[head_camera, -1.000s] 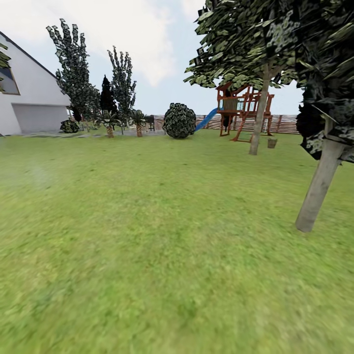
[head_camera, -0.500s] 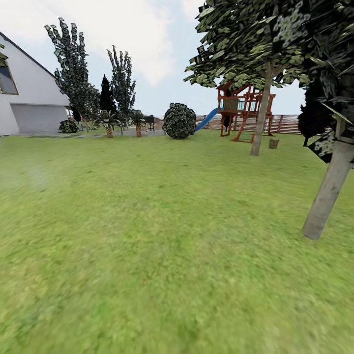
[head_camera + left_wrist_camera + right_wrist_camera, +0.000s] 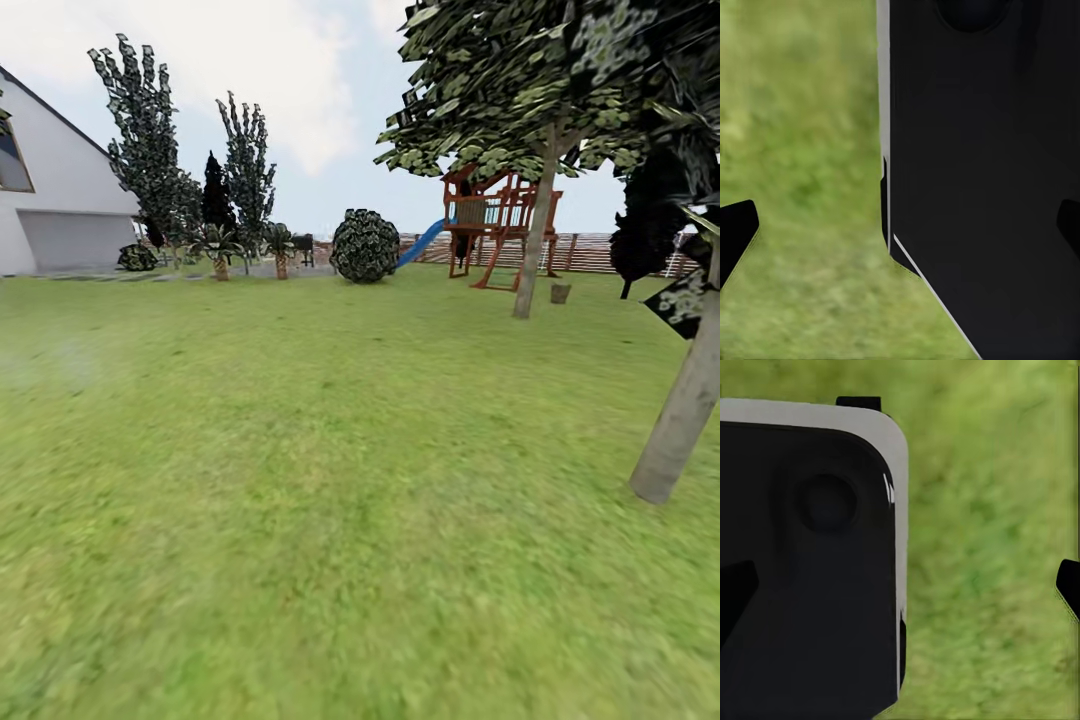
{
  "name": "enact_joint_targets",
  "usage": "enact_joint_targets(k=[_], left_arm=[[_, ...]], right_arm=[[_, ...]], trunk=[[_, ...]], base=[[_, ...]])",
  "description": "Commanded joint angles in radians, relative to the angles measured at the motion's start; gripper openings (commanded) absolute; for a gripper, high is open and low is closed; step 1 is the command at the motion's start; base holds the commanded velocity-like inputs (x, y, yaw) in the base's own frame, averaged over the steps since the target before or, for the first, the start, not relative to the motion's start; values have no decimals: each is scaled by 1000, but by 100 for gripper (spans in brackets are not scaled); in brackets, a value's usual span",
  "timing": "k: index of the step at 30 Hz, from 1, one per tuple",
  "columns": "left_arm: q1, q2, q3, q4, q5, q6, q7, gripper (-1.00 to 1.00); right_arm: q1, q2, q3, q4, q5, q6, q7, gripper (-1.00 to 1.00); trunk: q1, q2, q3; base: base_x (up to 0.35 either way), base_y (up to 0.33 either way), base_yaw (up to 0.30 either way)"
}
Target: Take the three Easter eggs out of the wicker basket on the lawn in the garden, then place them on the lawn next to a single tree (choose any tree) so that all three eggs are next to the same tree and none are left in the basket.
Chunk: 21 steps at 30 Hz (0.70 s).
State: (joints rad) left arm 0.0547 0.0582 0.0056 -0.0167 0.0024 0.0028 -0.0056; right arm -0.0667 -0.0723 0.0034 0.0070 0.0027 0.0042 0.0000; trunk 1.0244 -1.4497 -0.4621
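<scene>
From the head camera, a white house (image 3: pixel 60 215) stands at ten o'clock, open lawn (image 3: pixel 300 450) fills the middle, and a wooden play tower (image 3: pixel 495 225) sits at one o'clock behind a grey-trunked tree (image 3: pixel 535 240). A small brown object (image 3: pixel 560 293), possibly the wicker basket, rests just right of that trunk, far off; no eggs are discernible. The left gripper (image 3: pixel 900 232) and right gripper (image 3: pixel 904 592) hang over grass with fingertips spread wide, empty, neither clearly nearer.
</scene>
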Motion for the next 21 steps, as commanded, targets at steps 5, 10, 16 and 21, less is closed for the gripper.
enact_joint_targets(k=[5,10,16,21], left_arm=[[0,0,1,-2,0,0,-1,100],[0,0,0,-2,0,0,-1,100],[0,0,0,-2,0,0,-1,100],[0,0,0,-2,0,0,0,100]], right_arm=[[-1,0,0,1,0,0,0,100],[-1,0,1,1,0,0,0,100],[-1,0,1,1,0,0,0,100],[-1,0,1,1,0,0,0,100]], trunk=[[1,0,-1],[1,0,-1],[1,0,-1],[1,0,-1]], base=[[337,0,0],[337,0,0],[337,0,0],[337,0,0]])
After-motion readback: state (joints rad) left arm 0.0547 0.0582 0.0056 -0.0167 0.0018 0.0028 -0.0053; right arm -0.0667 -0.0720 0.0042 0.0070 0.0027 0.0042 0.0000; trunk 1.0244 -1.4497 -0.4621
